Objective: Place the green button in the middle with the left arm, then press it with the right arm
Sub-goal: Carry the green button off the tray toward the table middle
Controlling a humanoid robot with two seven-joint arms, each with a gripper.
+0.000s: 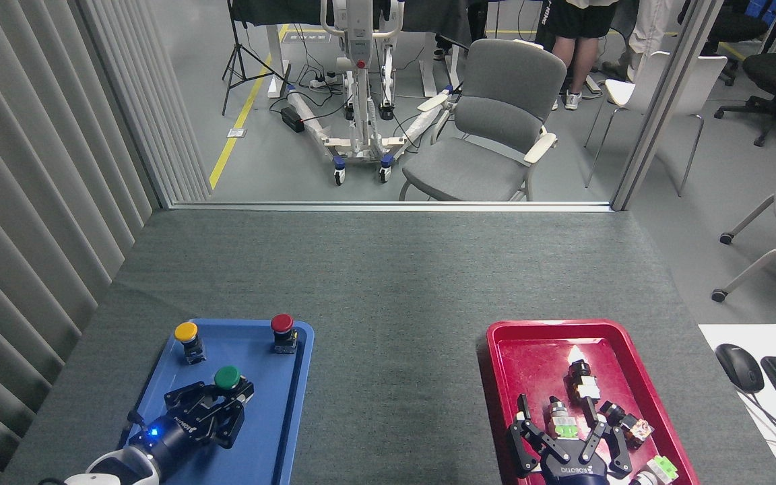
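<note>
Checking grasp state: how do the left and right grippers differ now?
The black two-finger left gripper has its jaws closed around the green-capped push-button over the blue plastic tray; the black two-finger right gripper is spread open, empty, over the red plastic tray. Both are Robotiq-lettered.
</note>
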